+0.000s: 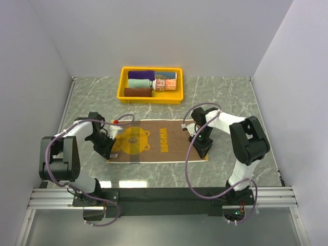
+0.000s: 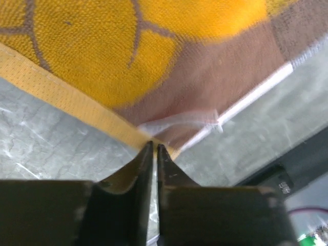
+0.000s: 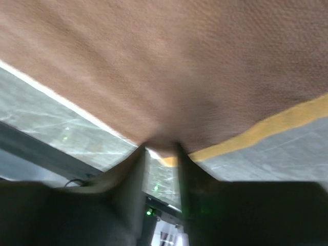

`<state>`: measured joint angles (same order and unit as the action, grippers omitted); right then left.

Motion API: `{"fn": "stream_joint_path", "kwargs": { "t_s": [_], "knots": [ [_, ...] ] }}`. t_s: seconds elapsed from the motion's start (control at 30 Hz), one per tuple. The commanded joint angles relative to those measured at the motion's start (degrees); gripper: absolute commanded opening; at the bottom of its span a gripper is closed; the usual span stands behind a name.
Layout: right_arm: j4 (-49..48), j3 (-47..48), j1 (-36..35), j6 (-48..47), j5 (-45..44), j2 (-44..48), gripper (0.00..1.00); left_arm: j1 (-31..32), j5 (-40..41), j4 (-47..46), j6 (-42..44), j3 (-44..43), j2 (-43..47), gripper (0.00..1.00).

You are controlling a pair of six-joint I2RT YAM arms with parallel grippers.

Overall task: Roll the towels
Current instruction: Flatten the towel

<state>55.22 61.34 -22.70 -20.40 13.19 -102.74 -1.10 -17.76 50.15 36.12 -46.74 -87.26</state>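
Top external: brown towel (image 1: 159, 146) lying flat on bench (image 1: 230, 102); left pincer (image 1: 110, 152) pinching towel corner toward bench's near-left corner, right pincer (image 1: 201, 151) opening at corner toward near-right.

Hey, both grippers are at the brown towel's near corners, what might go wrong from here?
1. The left gripper pinches only the very edge of the brown towel; it may slip out.
2. The right gripper has just the corner tip between its fingers, so the roll may start skewed.
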Motion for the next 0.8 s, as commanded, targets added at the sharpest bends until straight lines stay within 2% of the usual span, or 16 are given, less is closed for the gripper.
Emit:
{"fn": "stream_joint_path", "kwargs": {
  "t_s": [0.0, 0.1, 0.17, 0.2, 0.33, 0.47, 0.63, 0.7, 0.77],
  "knots": [
    [0.75, 4.3, 0.99, -2.61, 4.45, 4.29, 0.42, -0.74, -7.09, 4.07, 4.31, -5.61, 1.83, 0.16],
    [1.29, 9.58, 3.62, -3.59, 6.67, 8.16, 0.51, -0.74, -14.12, 4.09, 1.69, -10.8, 4.02, 0.27],
    [0.15, 12.47, 5.73, -3.24, 8.08, 9.13, 0.51, -1.0, -15.46, 0.76, -1.47, -12.75, 4.29, 0.3],
    [-0.98, 13.44, 7.74, -2.89, 8.43, 8.79, 0.5, -1.44, -15.64, -3.87, -5.32, -14.15, 4.03, 0.3],
    [-1.0, 20.55, 12.41, -1.57, 9.74, 2.57, 0.48, -3.11, -14.41, -12.33, -14.12, -18.72, -0.87, 0.3],
    [1.02, 23.82, 15.93, -3.15, 11.85, -1.23, 0.48, -5.13, -16.78, -14.64, -18.08, -22.42, -5.36, 0.31],
    [4.71, 24.96, 17.34, -5.43, 13.0, -1.33, 0.49, -9.52, -17.92, -15.79, -22.84, -24.45, -6.34, 0.35],
    [5.77, 26.63, 17.34, -7.53, 14.05, -0.62, 0.49, -11.72, -18.98, -14.39, -22.76, -25.68, -6.6, 0.36],
    [2.89, 26.9, 17.42, -7.29, 12.48, 0.35, 0.5, -12.86, -18.63, -13.42, -21.19, -26.21, -7.39, 0.36]
  ]
}}
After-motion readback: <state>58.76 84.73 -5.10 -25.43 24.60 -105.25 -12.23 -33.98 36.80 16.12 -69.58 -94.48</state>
